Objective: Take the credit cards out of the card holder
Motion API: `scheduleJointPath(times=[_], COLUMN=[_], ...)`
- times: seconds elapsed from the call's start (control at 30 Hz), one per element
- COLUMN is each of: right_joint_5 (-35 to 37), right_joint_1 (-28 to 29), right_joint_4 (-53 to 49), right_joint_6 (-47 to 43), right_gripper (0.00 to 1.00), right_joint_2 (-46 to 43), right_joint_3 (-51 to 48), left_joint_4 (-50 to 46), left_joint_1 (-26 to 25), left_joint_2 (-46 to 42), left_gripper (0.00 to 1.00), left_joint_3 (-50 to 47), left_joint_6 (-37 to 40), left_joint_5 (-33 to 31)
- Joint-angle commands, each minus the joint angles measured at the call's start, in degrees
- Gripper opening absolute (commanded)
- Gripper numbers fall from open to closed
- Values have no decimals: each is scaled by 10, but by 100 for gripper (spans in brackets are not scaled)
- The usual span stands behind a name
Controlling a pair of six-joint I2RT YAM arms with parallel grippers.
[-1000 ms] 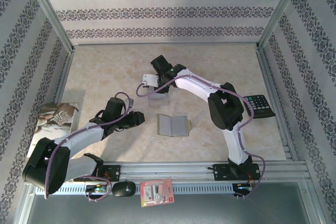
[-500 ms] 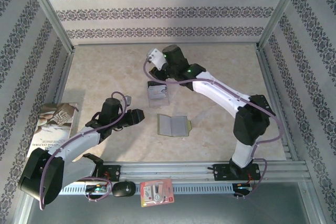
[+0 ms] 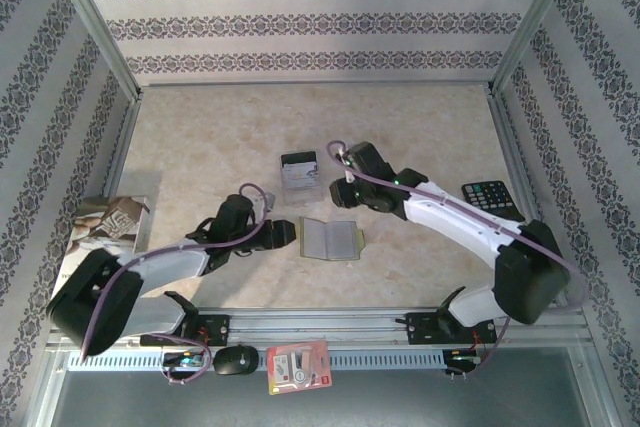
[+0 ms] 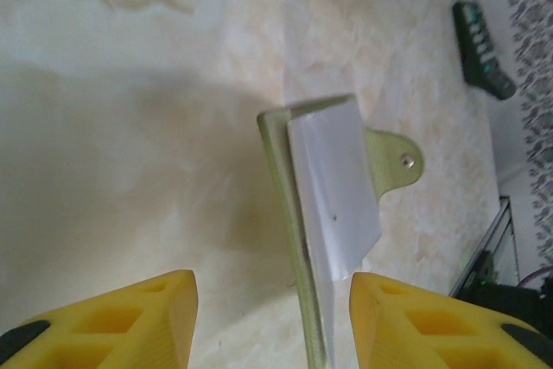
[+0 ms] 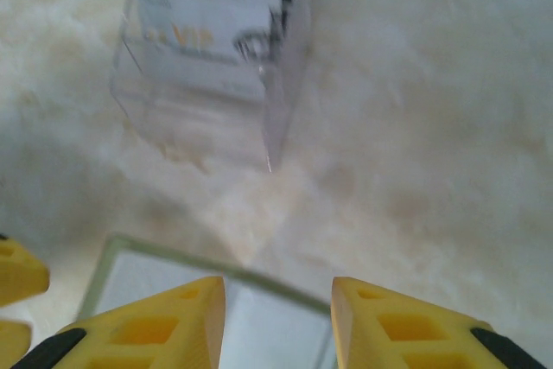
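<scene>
The card holder [image 3: 330, 239] lies open and flat with the credit cards [image 3: 298, 171] just beyond its far edge, evidently already out; the left gripper [image 3: 284, 234] beside its left edge and the right gripper [image 5: 276, 313] over its far edge both stand moderately parted and empty, presumably as no card is left inside.

two cards [image 3: 298, 177], one holder [image 3: 328, 239], one calculator [image 3: 492, 199], one book [image 3: 100, 232], one packet [image 3: 298, 365]

Card holder [image 3: 330, 239] open, credit cards [image 3: 298, 172] beyond
Olive-green, it lies flat mid-desk [image 3: 200, 137], pale pockets up; blackish and white cards sit in a clear plastic box just farther.
</scene>
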Motion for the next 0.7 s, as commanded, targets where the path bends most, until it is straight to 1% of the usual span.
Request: scheduleJointPath(times=[0.0, 0.1, 0.17, 0.2, 0.23, 0.3, 0.43, 0.5, 0.53, 0.67], right_joint_5=[7, 24, 36, 40, 40, 34, -4, -24, -29, -38], right_joint_1=[7, 6, 6, 3, 0, -6, -9, -9, -6, 8], right_joint_4=[-44, -62, -69, -71, -72, -71, -54, -39, -31, -10], right_joint_6=[47, 59, 65, 69, 74, 79, 86, 92, 93, 92], right_gripper=[38, 38, 38, 39, 40, 41, 42, 42, 42, 42], right_joint_2=[-32, -51, -64, -71, -76, -83, -79, -72, -69, -54], right_joint_3=[-34, -64, -82, -91, -99, -113, -134, -146, -150, -155], left_joint_4=[75, 103, 119, 130, 143, 144, 86, 47, 27, -25], left_joint_1=[-25, -42, -52, -54, -55, -55, -55, -55, -55, -54], left_joint_2=[41, 79, 102, 112, 116, 109, 77, 59, 53, 31], left_gripper=[49, 47, 40, 34, 29, 23, 8, 2, 0, 0], left_joint_3=[23, 36, 45, 47, 46, 44, 45, 44, 42, 19], left_joint_6=[-12, -19, -27, -34, -42, -47, -29, -20, -15, 2], left_joint_5=[-10, -9, -4, 2, 5, 1, -16, -30, -39, -70])
